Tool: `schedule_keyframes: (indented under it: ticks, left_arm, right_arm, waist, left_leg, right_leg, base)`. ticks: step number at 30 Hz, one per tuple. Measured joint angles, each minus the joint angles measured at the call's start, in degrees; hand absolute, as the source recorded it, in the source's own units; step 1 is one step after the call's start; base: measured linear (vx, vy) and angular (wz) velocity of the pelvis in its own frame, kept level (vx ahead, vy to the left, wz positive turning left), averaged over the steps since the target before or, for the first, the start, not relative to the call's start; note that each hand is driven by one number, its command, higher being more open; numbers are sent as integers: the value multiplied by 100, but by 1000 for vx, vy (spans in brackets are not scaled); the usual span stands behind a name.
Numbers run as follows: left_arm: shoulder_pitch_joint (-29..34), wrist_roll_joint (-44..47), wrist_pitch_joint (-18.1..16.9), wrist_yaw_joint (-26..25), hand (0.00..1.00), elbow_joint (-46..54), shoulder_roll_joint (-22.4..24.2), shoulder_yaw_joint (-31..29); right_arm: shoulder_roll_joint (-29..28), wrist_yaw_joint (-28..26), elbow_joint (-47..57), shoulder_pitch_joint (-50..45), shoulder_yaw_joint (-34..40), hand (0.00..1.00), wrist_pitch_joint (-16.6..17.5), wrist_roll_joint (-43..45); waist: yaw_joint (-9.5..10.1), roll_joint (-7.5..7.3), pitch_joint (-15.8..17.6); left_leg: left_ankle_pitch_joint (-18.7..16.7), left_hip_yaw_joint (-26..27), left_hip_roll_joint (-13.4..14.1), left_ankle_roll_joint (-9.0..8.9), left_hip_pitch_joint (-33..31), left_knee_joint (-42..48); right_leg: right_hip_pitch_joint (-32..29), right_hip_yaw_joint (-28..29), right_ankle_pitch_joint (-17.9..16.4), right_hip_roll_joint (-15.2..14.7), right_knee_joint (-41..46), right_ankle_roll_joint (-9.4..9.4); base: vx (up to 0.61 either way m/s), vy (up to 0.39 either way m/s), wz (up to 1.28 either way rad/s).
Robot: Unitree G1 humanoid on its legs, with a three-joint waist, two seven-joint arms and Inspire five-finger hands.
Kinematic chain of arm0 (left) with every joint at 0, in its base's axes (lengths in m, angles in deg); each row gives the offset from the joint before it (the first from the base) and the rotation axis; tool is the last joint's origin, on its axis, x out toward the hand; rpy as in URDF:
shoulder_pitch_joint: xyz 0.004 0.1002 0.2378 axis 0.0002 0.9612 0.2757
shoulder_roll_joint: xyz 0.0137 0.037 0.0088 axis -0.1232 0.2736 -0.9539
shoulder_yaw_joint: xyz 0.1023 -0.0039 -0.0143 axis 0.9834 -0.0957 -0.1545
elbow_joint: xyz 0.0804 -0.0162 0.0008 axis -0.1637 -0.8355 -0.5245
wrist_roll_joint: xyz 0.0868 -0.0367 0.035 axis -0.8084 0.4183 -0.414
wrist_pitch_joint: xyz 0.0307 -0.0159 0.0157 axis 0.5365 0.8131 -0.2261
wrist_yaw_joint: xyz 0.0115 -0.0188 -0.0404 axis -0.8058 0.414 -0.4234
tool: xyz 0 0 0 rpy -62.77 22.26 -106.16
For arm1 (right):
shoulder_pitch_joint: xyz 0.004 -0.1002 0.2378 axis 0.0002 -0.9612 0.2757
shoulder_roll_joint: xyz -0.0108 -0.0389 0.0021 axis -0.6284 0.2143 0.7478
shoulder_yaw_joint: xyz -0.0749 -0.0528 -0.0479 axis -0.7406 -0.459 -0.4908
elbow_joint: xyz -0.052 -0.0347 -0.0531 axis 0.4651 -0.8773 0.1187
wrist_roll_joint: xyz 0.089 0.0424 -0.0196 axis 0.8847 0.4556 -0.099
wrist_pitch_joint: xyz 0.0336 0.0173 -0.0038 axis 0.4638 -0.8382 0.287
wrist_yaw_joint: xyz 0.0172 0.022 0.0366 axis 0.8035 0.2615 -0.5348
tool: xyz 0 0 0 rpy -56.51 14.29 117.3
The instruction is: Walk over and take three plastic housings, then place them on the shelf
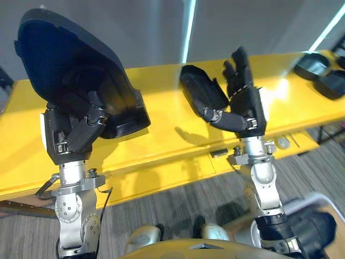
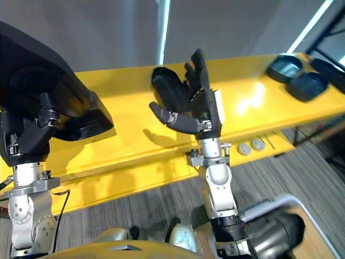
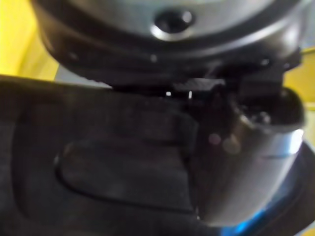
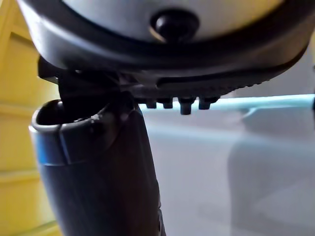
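Left hand (image 1: 67,140) is curled round a black plastic housing (image 1: 70,70), raised above the yellow desk (image 1: 161,135). Right hand (image 1: 245,102) stands with fingers straight and thumb out, just beside a second housing (image 1: 202,89) on the desk. Three more housings (image 1: 312,65) lie far right.

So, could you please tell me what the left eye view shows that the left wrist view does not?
Left eye view: the open right hand beside a smaller housing, and more housings at far right. Left wrist view: the left thumb seen close, pressed against dark plastic. Both: the left hand gripping the large black housing.
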Motion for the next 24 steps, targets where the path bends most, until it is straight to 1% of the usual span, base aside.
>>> schedule_keyframes:
  ticks: [1,2,3,5,7,10,11,13,15,16,18,19,20,21,22,23,24]
  left_arm:
    - [13,0,45,19,0,-1,35,70]
    - [9,-27,96,84,0,-21,85,167]
    - [9,-48,163,249,0,-40,100,305]
    - [1,-47,206,393,0,-39,98,399]
    - [-2,-50,213,462,0,-38,96,407]
    - [1,-68,251,462,0,-38,96,406]
    - [1,-72,324,460,0,-37,95,412]
    - [8,-84,344,453,0,-29,91,455]
    - [24,-114,355,450,0,55,90,498]
    - [31,-145,358,447,0,126,89,520]
    - [23,-211,358,443,0,150,91,550]
    - [21,-316,358,416,0,152,97,563]
    - [-3,-359,364,415,0,211,78,588]
    - [-30,-360,359,432,0,258,64,666]
    - [-36,-362,358,458,0,264,75,735]
    - [-31,-385,358,482,0,289,72,831]
    - [-17,-425,356,496,0,293,66,835]
  right_arm:
    - [23,17,7,-1,99,100,1,0]
    - [43,52,3,-11,262,100,-18,-9]
    - [45,200,4,-87,441,100,-94,-12]
    - [39,305,12,-145,600,100,-103,-16]
    - [-5,358,77,-158,720,100,-102,-21]
    - [-55,385,400,-318,834,100,-48,-15]
    - [-56,382,447,-370,835,100,-37,-11]
    - [-89,351,489,-455,835,100,-14,-3]
    - [-156,311,627,-576,840,100,-14,7]
    - [-233,257,718,-651,861,100,-15,48]
    - [-263,240,777,-758,881,100,-15,232]
    - [-264,243,785,-779,954,100,-18,276]
    - [-285,261,809,-765,1063,100,-14,286]
    - [-283,277,799,-736,1174,100,5,372]
    - [-259,313,787,-721,1260,100,5,450]
    - [-217,378,768,-737,1365,100,6,499]
    - [-281,391,698,-758,1377,100,10,509]
  waist:
    - [-21,79,-21]
    - [-26,191,-20]
    - [-3,272,-58]
    - [-41,284,-68]
    - [-43,279,-75]
    - [-60,276,-78]
    - [-76,272,-81]
    - [-122,267,-98]
    - [-121,268,-100]
    - [-128,268,-100]
    - [-149,257,-101]
    - [-158,244,-92]
    - [-198,81,-6]
    - [-212,97,-10]
    - [-240,173,-33]
    - [-264,342,-69]
    - [-262,304,-70]
  left_leg:
    - [-35,414,144,1,-22,-27]
    - [2,870,304,49,24,-124]
    - [172,1253,360,147,206,-390]
    - [268,1197,337,166,441,-608]
    - [274,1143,330,171,537,-666]
    - [275,1133,269,172,614,-671]
    - [275,1136,259,172,705,-674]
    - [274,1135,251,172,793,-680]
    - [274,1135,249,172,823,-685]
    - [274,1134,241,172,820,-647]
    - [274,1120,196,171,736,-388]
    - [257,1130,159,137,557,29]
    - [50,1216,178,72,143,611]
    - [-73,1310,338,177,80,296]
    - [139,1315,559,101,92,-67]
    - [636,1147,926,-282,109,-486]
    - [626,1225,740,-253,265,-566]
  right_leg:
    - [110,-133,24,19,-116,-25]
    - [275,-319,20,59,-217,-31]
    - [470,-455,16,87,-296,-32]
    - [706,-523,10,107,-360,-37]
    - [817,-523,8,118,-383,-41]
    - [948,-525,8,80,-447,-41]
    - [1042,-524,7,72,-446,-41]
    - [1138,-506,4,67,-437,-45]
    - [1162,-494,-11,67,-425,-60]
    - [1175,-495,-38,59,-420,-90]
    - [1226,-496,-101,-21,-383,-74]
    - [1231,-501,-150,-141,-298,-74]
    - [1290,-410,-207,-358,-284,-47]
    - [1270,-391,-323,-437,-199,36]
    - [1209,-401,-379,-409,-100,92]
    - [1188,-368,-585,-389,108,346]
    - [1177,-262,-687,-608,200,486]
  base:
    - [196,-38,105]
    - [273,-34,90]
    - [223,-26,81]
    - [208,-6,51]
    - [173,21,24]
    - [131,34,12]
    - [100,33,7]
    - [63,23,8]
    - [39,15,2]
    - [35,8,3]
    - [23,9,9]
    - [-6,50,26]
    - [-30,41,34]
    - [-38,35,30]
    - [-7,57,15]
    - [38,165,-20]
    - [42,185,-25]
